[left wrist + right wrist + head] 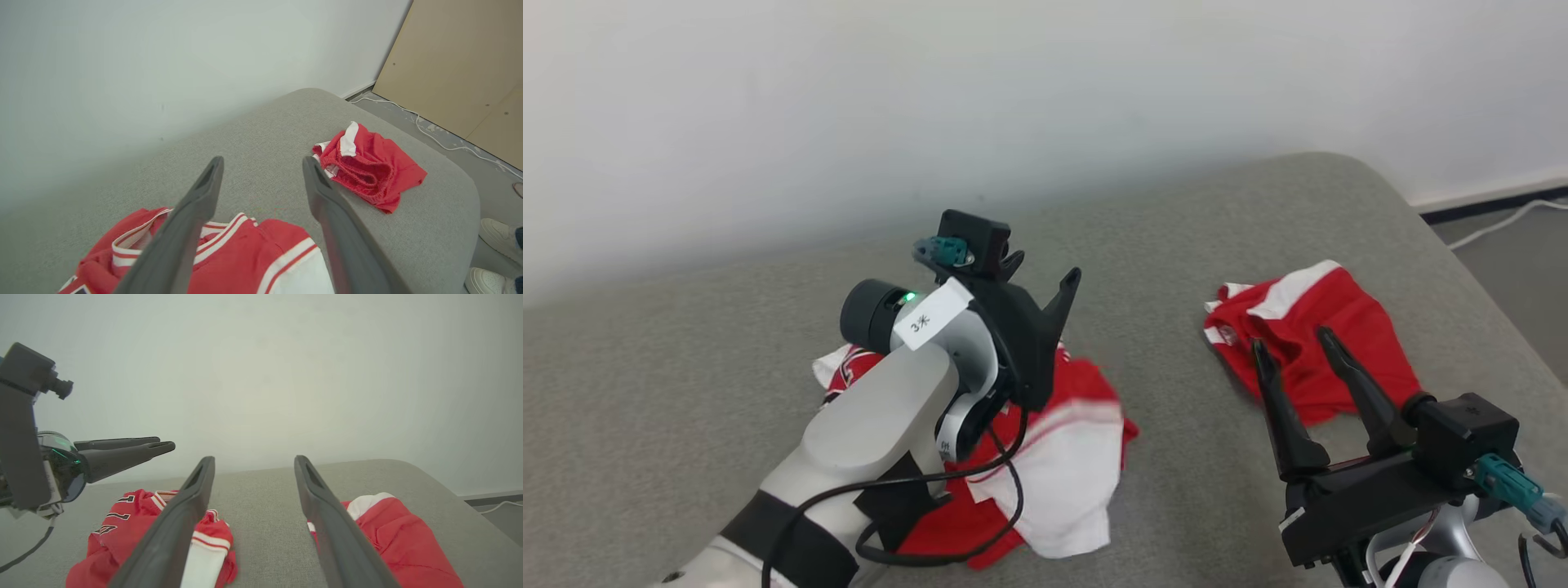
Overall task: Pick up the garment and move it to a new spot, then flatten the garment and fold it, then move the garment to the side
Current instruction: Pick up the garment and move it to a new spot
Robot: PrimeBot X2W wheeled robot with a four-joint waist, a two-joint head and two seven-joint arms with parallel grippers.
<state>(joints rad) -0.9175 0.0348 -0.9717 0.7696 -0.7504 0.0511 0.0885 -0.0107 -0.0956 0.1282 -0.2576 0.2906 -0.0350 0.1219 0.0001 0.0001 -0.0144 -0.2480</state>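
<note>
Here, a crumpled red-and-white jersey (245, 249) lies on the grey cushion (253, 134) at six o'clock under the left gripper (262, 163), jaws apart and empty; the right gripper (1292, 343), also apart, sits farther off

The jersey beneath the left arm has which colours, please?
The jersey is red with white panels, clearest in head view.

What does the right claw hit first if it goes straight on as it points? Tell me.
Likely the red shorts: the right claw has its open tips over them. If it rides high enough to clear them, bare grey cushion follows. Its height is unclear.
</note>
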